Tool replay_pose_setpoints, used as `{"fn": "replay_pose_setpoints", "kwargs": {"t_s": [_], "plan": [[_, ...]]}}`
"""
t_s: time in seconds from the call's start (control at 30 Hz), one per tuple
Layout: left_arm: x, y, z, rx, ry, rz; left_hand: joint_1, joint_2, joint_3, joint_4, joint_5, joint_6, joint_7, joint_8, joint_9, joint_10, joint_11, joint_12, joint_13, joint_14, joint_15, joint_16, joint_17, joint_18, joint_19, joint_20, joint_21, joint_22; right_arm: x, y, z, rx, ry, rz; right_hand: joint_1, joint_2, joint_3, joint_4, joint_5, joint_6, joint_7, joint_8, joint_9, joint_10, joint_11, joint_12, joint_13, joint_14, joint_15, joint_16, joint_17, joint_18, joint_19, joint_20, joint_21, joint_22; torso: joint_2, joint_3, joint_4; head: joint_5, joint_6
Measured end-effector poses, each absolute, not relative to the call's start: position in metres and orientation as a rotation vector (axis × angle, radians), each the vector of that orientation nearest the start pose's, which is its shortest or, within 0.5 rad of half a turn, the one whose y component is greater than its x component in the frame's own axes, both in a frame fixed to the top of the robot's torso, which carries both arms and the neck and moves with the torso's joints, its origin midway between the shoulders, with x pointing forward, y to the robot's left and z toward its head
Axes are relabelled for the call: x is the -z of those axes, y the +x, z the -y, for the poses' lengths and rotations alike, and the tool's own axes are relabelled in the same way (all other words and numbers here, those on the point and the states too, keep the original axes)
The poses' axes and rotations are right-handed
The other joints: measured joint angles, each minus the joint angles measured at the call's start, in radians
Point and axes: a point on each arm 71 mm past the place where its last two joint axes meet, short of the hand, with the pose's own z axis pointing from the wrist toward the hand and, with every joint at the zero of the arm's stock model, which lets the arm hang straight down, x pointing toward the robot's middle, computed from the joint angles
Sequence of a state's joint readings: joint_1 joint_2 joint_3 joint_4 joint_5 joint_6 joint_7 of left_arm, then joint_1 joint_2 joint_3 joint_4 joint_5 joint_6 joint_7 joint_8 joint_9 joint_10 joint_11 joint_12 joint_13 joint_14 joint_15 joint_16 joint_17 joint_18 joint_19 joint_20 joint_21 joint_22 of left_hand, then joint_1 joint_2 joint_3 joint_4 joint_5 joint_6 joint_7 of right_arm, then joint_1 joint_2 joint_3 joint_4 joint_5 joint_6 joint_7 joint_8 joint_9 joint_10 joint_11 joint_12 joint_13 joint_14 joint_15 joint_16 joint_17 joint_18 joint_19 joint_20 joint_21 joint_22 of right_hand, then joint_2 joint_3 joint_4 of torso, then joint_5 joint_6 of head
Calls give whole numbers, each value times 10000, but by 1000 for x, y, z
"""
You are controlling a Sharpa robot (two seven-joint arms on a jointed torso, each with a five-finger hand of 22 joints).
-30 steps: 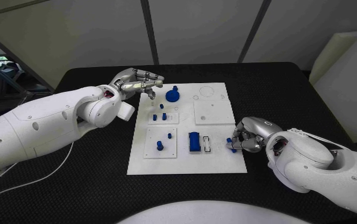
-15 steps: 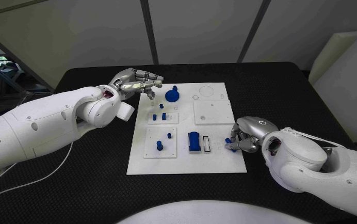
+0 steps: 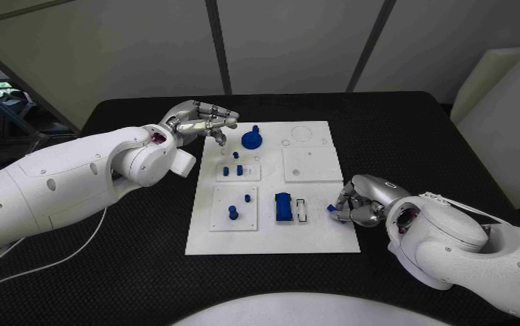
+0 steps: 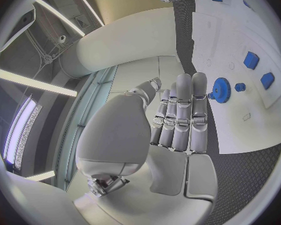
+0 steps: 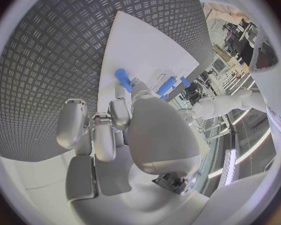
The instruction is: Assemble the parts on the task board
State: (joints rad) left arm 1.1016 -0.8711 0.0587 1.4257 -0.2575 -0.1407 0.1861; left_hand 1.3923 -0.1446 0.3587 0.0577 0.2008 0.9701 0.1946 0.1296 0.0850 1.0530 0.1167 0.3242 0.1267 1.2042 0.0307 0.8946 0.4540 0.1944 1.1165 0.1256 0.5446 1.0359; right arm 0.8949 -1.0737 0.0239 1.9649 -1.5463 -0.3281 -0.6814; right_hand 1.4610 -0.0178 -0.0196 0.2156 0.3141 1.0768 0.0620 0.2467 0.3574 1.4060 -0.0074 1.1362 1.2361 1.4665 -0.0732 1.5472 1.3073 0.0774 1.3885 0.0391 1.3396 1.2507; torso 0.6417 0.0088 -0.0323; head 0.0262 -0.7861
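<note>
Right silver hand [image 3: 358, 204] is closed on a small blue cylindrical peg [image 3: 337, 214] at the white task board's [image 3: 325, 239] right edge | peg lies boardward of the palm (axis unclear) | left silver hand [image 3: 203, 125] hovers empty, fingers together.

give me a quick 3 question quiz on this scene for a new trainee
1. True or false: the blue gear sits at the far end of the task board, near the left hand.
2. Which hand is at the board's near right edge by a small blue peg? A) left B) right
3. Fill in: the table under the board is coloured ____.

Key:
1. True.
2. B, the right hand; it grips the peg.
3. Black.
</note>
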Motion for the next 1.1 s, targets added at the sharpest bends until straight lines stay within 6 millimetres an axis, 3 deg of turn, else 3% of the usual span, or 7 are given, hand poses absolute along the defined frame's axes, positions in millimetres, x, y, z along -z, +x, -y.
{"fn": "replay_pose_setpoints", "kwargs": {"t_s": [0.43,1.1], "plan": [[208,495,-243,14075,-10049,-16790,0,0,0,0,0,0,0,0,1,0,0,0,-1,0,0,0,-2,0,0,0,0,1,253,349,208,-4498,4631,-20218,-55,56,251,186,-3,84,-16,-100,40,0,0,49,63,0,2,0,0,1,0,1,0,50,5,2,4,37,18],[208,494,-241,14101,-10040,-16808,41,41,0,0,0,0,0,0,3,0,0,0,8,0,0,0,-16,0,36,36,0,-13,256,353,179,-5503,5500,-20205,-209,32,398,338,85,139,-6,-103,115,1,1,46,105,-1,5,36,0,-1,37,-36,0,59,19,12,-10,43,-24]]}}
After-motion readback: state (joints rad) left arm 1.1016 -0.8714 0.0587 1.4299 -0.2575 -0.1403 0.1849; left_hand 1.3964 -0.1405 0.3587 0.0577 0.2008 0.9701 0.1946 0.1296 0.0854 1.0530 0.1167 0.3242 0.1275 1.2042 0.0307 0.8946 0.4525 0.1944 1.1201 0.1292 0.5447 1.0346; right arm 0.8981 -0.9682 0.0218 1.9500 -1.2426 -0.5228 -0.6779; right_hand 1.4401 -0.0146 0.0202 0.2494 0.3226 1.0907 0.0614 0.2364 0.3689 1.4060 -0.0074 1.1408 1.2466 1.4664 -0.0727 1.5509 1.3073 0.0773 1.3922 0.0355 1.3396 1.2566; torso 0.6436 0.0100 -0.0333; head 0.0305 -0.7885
